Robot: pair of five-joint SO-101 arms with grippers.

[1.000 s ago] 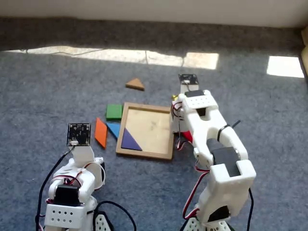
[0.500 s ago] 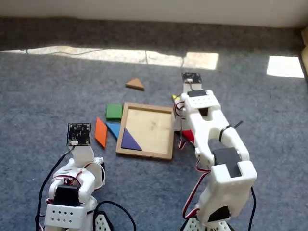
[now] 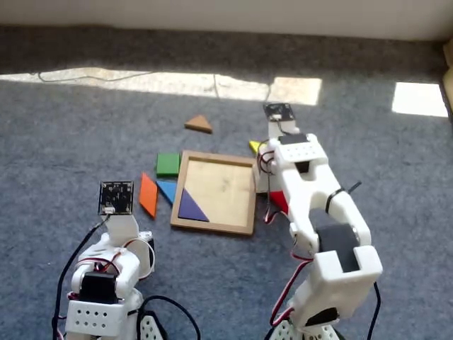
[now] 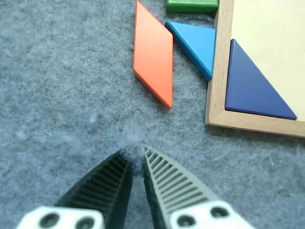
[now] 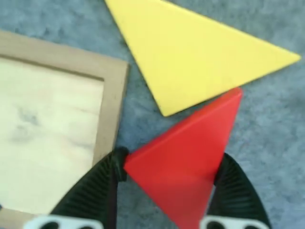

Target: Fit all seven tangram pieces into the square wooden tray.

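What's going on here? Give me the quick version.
Two arms are working a tangram puzzle on grey carpet. The right gripper has its fingers on both sides of the red triangle, just beside the wooden tray and next to the yellow triangle. The left gripper is shut, over bare carpet near the orange parallelogram. Only the dark blue triangle sits in the tray. The light blue triangle and green square lie along its other side, and the brown triangle lies farther off.

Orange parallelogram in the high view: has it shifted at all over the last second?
No. The orange parallelogram keeps its spot left of the wooden tray, beside the light blue triangle.
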